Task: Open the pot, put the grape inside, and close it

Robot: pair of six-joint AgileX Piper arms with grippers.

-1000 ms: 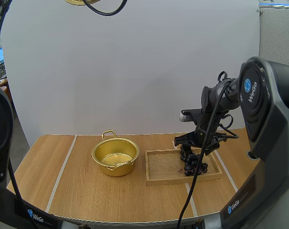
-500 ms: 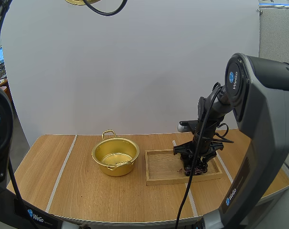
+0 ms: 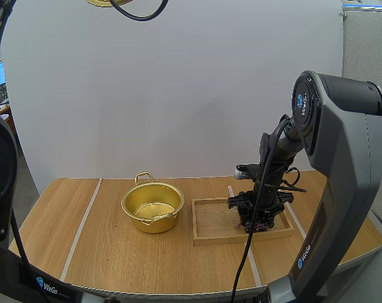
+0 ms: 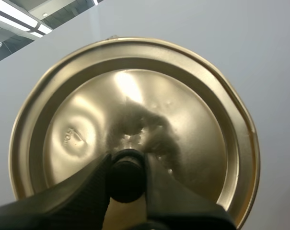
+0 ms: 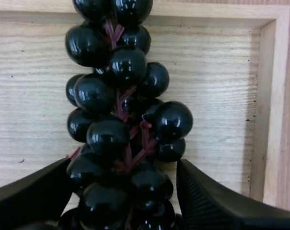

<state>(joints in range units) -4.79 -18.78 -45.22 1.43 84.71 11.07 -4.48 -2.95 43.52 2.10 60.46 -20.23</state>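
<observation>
Your right gripper point(image 5: 123, 191) hangs over the wooden tray point(image 5: 221, 72), its fingers spread on either side of the dark grapes point(image 5: 121, 120), which lie toward the tray's three o'clock end. The open gold pot point(image 3: 152, 207) stands on the table point(image 3: 115, 259) at the tray's nine o'clock, with bare tray floor between. High up, your left gripper point(image 4: 127, 175) pinches the lid point(image 4: 135, 96) by its black knob point(image 4: 127, 165).

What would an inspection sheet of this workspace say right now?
surface: light wooden table.
job's things: gold pot, open; lid lifted clear of it; grapes lying in the wooden tray beside the pot.
clutter: nothing seen.
grippers: left gripper shut on the lid; right gripper open, a finger either side of the grapes.
cables: nothing seen on the table.
surroundings: white backdrop behind the table.
</observation>
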